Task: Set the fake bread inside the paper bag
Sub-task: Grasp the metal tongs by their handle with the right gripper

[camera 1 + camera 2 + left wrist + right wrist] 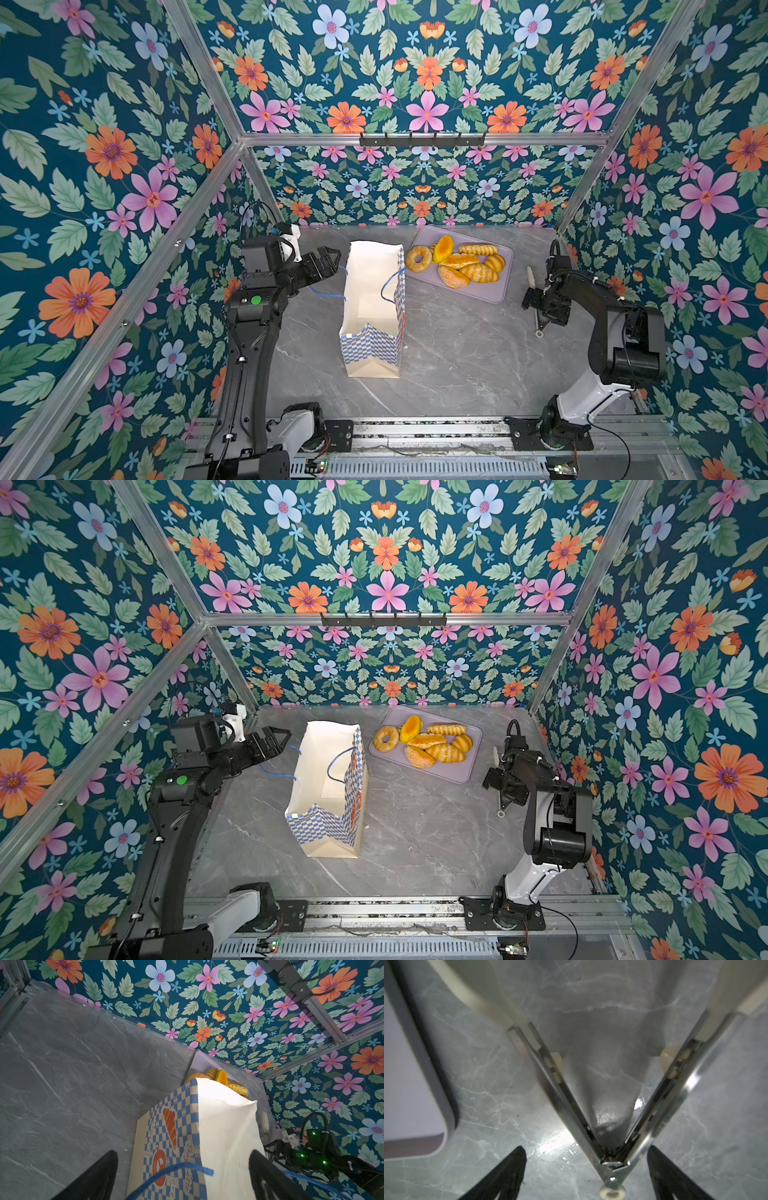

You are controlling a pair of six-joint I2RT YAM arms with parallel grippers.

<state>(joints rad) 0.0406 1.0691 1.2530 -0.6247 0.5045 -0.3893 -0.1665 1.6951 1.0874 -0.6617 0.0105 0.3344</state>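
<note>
**Both jaws wide, the bread all on its tray**

Closest to us, in the left wrist view, the left gripper [182,1152] shows only as two matte black fingertips, cut off by the frame edge. They stand far apart and hold nothing. Between them lie the rim of the paper bag [172,1126] and one thin blue cord handle [176,1167]. We cannot tell whether either finger touches the paper.

The right gripper [586,1147] is likewise released. Its black tips sit on either side of the hinge of a pair of steel tongs [560,1093], which lie spread in a V on the table. The tongs' cream tips are blurred and run out of view. In both top views the gripper hides the middle of the tongs.

The bag stands upright and open on the grey marbled table [457,365]. It is blue-and-white checked paper with a cream base, and we see only smooth white lining inside.

The fake bread [469,266] lies heaped on a flat lilac tray [490,291] with rounded corners, just beside the bag. The pieces are glossy and golden, some ridged, with a ring donut [418,258] nearest the bag. They overlap, so we cannot fix their count. From the left wrist, the bag hides all but a few ridged tops.
</note>
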